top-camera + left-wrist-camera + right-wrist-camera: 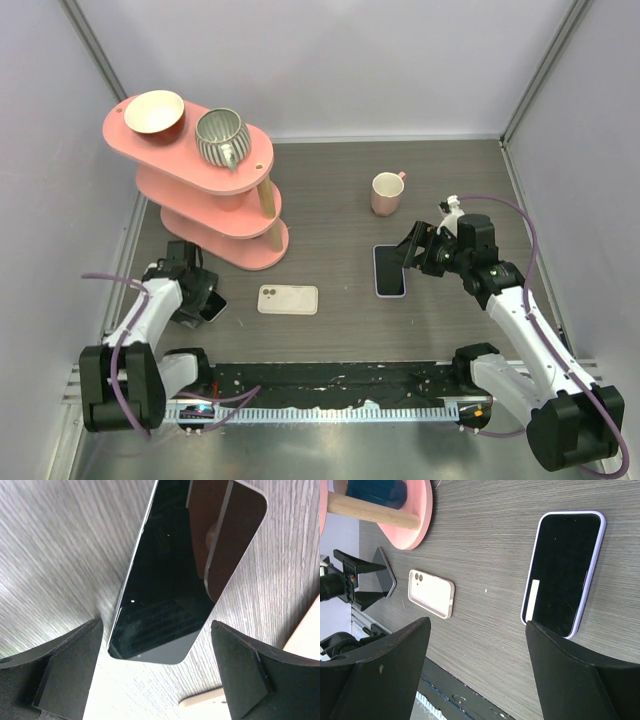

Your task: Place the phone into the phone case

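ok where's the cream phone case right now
In the top view the cream phone case lies flat on the table near the front centre, just right of the left gripper and in front of the pink shelf stand.

No text, label, brand or number is showing clearly enough to read in any view. The black phone (170,580) and the phone in the lilac case (565,570) are showing only dark, reflecting screens.

Dark phone (170,590) beside cream case (288,299)
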Available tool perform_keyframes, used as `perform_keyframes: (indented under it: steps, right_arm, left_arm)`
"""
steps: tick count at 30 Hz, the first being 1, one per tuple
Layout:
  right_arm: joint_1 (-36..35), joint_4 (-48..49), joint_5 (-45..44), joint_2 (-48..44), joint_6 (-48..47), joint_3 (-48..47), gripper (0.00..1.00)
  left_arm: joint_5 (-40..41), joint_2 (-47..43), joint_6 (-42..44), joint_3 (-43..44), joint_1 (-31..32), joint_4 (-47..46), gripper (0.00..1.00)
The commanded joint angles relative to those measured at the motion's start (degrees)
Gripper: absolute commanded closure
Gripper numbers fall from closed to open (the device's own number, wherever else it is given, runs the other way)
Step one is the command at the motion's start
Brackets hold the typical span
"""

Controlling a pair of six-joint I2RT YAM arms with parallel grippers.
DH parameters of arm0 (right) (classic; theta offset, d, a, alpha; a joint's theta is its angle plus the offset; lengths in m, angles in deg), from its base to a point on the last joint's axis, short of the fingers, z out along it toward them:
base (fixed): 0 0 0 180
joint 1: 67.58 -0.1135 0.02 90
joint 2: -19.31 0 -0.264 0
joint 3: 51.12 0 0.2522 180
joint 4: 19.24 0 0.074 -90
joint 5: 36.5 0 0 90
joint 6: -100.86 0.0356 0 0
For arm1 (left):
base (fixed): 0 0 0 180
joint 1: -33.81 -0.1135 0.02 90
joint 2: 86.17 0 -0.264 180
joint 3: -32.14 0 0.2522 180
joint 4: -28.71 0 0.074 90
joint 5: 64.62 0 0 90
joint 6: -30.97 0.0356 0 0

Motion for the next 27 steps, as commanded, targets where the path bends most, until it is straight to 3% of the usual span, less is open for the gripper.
perform_keyframes:
  steps: [1, 8, 12, 17, 24, 27]
  right_arm:
    - [0.0, 2.6, 0.9, -0.6, 0.6, -0.4, 0.17]
    - [0.0, 2.8, 1.3, -0.8, 0.8, 0.4, 0.17]
    - [0.0, 2.6, 1.5, -0.7, 0.6, 0.2, 0.18]
    - [-1.6, 3.6, 0.8, -0.1, 4.2, 0.6, 0.21]
    - [-13.3, 6.7, -10.8, -0.9, 13.4, 1.0, 0.25]
    - [-17.1, 6.8, -12.8, 0.5, 14.1, 0.2, 0.24]
  left_arm:
    - [-4.5, -7.9, -4.8, -3.1, 1.0, 1.6, 0.03]
    - [3.8, -13.7, -4.7, -2.7, 1.6, 4.6, 0.00]
    - [8.9, -8.7, -1.5, 2.2, 1.6, 6.5, 0.00]
    - [9.1, -1.0, 2.1, 7.2, 1.5, 7.2, 0.00]
    - [6.7, 2.9, 5.7, 6.5, 1.6, 0.5, 0.00]
    - [9.1, 4.2, 4.6, 7.2, 1.5, 2.9, 0.00]
